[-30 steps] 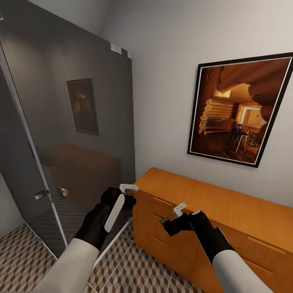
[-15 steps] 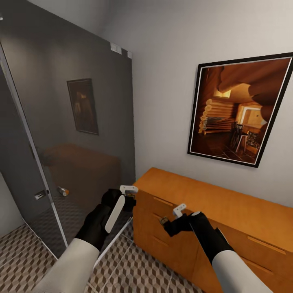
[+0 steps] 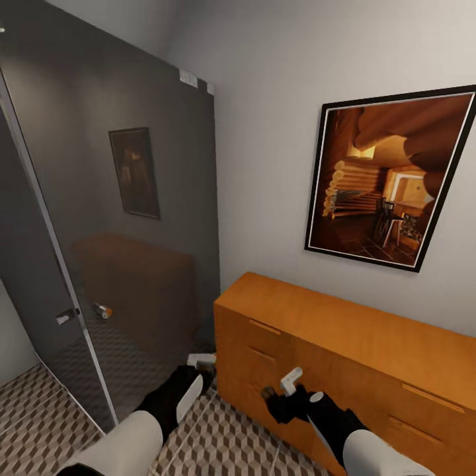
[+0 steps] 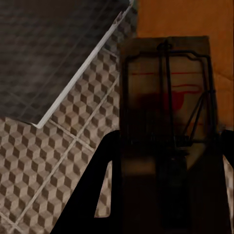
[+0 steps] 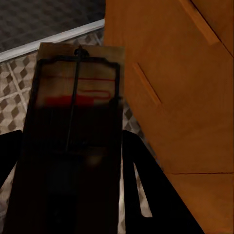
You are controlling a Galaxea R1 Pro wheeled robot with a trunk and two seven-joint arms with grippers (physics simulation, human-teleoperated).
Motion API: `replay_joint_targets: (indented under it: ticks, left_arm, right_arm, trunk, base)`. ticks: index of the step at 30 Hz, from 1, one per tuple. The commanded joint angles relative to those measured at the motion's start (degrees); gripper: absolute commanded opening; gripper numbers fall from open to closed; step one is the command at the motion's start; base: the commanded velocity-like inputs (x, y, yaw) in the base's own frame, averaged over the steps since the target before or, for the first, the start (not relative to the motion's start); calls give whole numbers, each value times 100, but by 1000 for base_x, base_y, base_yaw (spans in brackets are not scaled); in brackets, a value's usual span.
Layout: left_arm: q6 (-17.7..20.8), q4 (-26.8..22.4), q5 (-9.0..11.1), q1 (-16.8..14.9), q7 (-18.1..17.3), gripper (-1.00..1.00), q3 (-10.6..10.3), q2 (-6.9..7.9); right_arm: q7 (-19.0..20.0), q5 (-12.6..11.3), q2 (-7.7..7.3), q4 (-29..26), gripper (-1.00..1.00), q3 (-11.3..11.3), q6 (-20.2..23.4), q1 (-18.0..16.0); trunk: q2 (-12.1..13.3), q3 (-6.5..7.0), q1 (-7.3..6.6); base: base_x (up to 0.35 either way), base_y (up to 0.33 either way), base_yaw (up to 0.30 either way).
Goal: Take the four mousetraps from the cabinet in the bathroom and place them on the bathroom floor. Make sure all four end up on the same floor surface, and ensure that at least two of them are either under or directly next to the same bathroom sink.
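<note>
- Left gripper [image 3: 200, 367] — I read it low in the head view, at about 7 o'clock, just off the cabinet's near end. My left wrist camera shows its dark fingers [image 4: 100, 185] pinching a mousetrap [image 4: 168, 122], one finger along each long side.
- Left-hand mousetrap — wooden board, dark wire spring, red mark; it juts forward over the bathroom floor [image 4: 63, 146], its far end in front of the cabinet [image 4: 185, 19].
- Right gripper [image 3: 283, 390] — at about 5 o'clock in the head view, held against the cabinet [image 3: 357, 350] front, below the upper drawer handles.
- Second mousetrap [image 5: 75, 131] — clamped between the right gripper's dark fingers [image 5: 146, 180] (same build, red mark toward the far end), beside the orange-brown drawer fronts.
- Bathroom floor [image 3: 39, 410] — cube-pattern tiles, pale grout.
- Glass shower screen [image 3: 119, 218] — at 9 to 10 o'clock, dark and reflective; a small metal knob shows on it.
- Framed picture [image 3: 390, 175] — on the wall at 2 o'clock, above the cabinet top.
</note>
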Motion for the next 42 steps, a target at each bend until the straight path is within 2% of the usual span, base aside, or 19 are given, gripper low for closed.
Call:
replay_joint_targets:
  ticks: [1, 2, 3, 5, 6, 8, 9, 10, 11, 13, 14, 15, 17, 19, 21, 22, 25, 30, 42]
  left_arm:
    - [-507, 524, 28, -4, 34, -100, -28, 0]
    - [-1014, 998, 30, -3, -1, -100, -25, 0]
    - [-1261, 1226, 31, -3, -27, -100, -23, 0]
    - [-2172, 2061, 50, -1, -207, -100, -15, 43]
    - [-2370, 2246, 69, 0, -281, -100, -13, 106]
    - [-2981, 2730, 221, 60, -732, -100, -4, 419]
    - [-3161, 2840, 339, 162, -1035, -100, -5, 616]
    - [-3284, 2910, 482, 284, -1350, -100, -5, 820]
    - [-3331, 2934, 559, 346, -1501, -100, -5, 919]
    - [-3556, 2992, 897, 594, -1963, -100, -6, 1248]
    - [-3739, 3007, 1052, 742, -2090, -100, -6, 1363]
    - [-3849, 3012, 1119, 816, -2134, -100, -6, 1408]
    - [-4325, 3029, 1283, 1089, -2235, -100, -6, 1524]
    - [-4696, 3035, 1340, 1302, -2266, -100, -6, 1569]
    - [-5222, 3039, 1376, 1564, -2285, -100, -6, 1616]
    - [-5480, 3040, 1387, 1669, -2290, -100, -6, 1636]
    - [-5929, 3041, 1399, 1872, -2261, -100, -6, 1665]
    - [-6119, 3037, 1411, 1972, -2058, -100, -5, 1653]
    - [-6127, 3041, 1405, 1998, -1970, -100, -6, 1661]
  right_arm:
    - [-41, -109, -1, 216, -100, -2, -223, 5]
    - [-118, -251, -10, 446, -100, -6, -444, 9]
    - [-172, -339, -16, 565, -100, -7, -535, 11]
    - [-496, -773, -40, 1012, -100, -10, -795, 19]
    - [-595, -888, -43, 1104, -100, -11, -853, 21]
    - [-963, -1274, -65, 1370, -100, -7, -1126, 51]
    - [-1096, -1390, -90, 1457, -100, -6, -1281, 109]
    - [-1185, -1468, -133, 1522, -100, -5, -1431, 195]
    - [-1217, -1497, -158, 1546, -100, -5, -1500, 242]
    - [-1311, -1596, -257, 1604, -100, -4, -1765, 421]
    - [-1377, -1654, -296, 1620, -100, -4, -1918, 513]
    - [-1427, -1685, -317, 1626, -100, -4, -2004, 562]
    - [-1754, -1826, -381, 1642, -100, -4, -2395, 767]
    - [-2086, -1906, -403, 1650, -100, -4, -2685, 921]
    - [-2453, -1957, -427, 1663, -100, -4, -3116, 1117]
    - [-2567, -1972, -433, 1691, -100, -4, -3372, 1186]
    - [-2709, -1990, -446, 1789, -100, -1, -3817, 1271]
    - [-2748, -1984, -451, 1895, -100, 11, -3985, 1306]
    - [-2761, -1992, -437, 1948, -100, 14, -4019, 1312]
  trunk:
    - [-4, 0, 3]
    - [-4, 0, 3]
    - [-4, 0, 3]
    - [-4, 0, 3]
    - [-4, 0, 3]
    - [-4, 0, 3]
    - [-4, 0, 3]
    - [-4, 0, 3]
    - [-4, 0, 3]
    - [-4, 0, 3]
    - [-4, 0, 3]
    - [-4, 0, 3]
    - [-4, 0, 3]
    - [-4, 0, 3]
    - [-4, 0, 3]
    - [-4, 0, 3]
    - [-4, 0, 3]
    - [-4, 0, 3]
    - [-4, 0, 3]
  base:
    - [0, 0, 0]
    - [0, 0, 0]
    - [0, 0, 0]
    - [0, 0, 0]
    - [0, 0, 0]
    - [0, 0, 0]
    - [0, 0, 0]
    - [0, 0, 0]
    - [0, 0, 0]
    - [0, 0, 0]
    - [0, 0, 0]
    - [0, 0, 0]
    - [0, 0, 0]
    - [0, 0, 0]
    - [0, 0, 0]
    - [0, 0, 0]
    - [0, 0, 0]
    - [0, 0, 0]
    - [0, 0, 22]
